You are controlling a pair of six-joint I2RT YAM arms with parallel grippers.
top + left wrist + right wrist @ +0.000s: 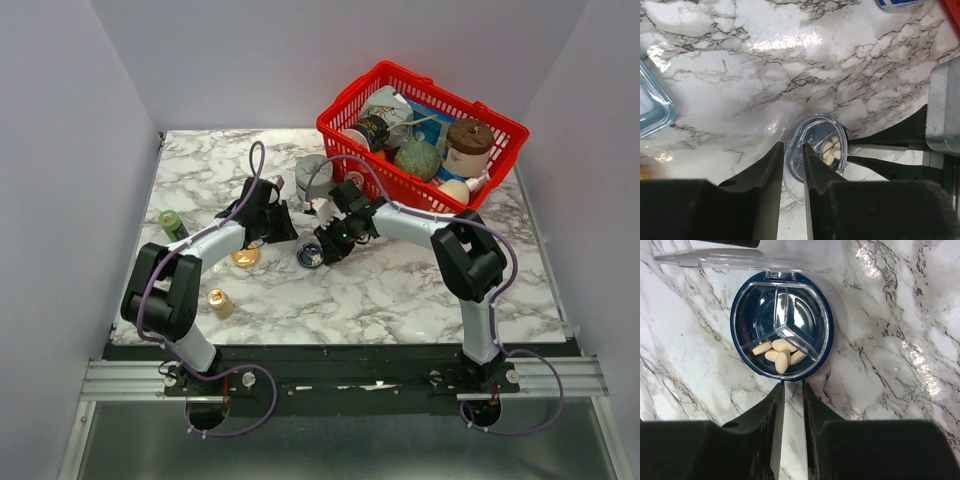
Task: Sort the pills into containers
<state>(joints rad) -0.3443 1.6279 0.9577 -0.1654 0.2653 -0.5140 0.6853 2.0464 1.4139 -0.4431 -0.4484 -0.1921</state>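
The dark blue dish [734, 340] is a round three-part case with its clear lid [740, 259] hinged open. Several pale oval pills [780, 356] lie in one compartment; the other two look empty. My right gripper [792, 385] hovers just off the dish's near rim, jaws a narrow gap apart with only marble between. My left gripper [792, 146] is nearly closed with the clear lid's edge [794, 172] between its fingers; the pills [831, 150] show beyond. From above, both grippers [283, 225] [322, 248] meet at the blue dish [309, 255]. The orange dish [245, 257] sits left of it.
A red plastic basket [500, 125] of assorted items stands at the back right. A round grey tub sits behind the grippers. A green bottle [172, 222] and a small gold bottle [220, 302] stand at the left. A teal-rimmed clear container [652, 107] lies by the left gripper.
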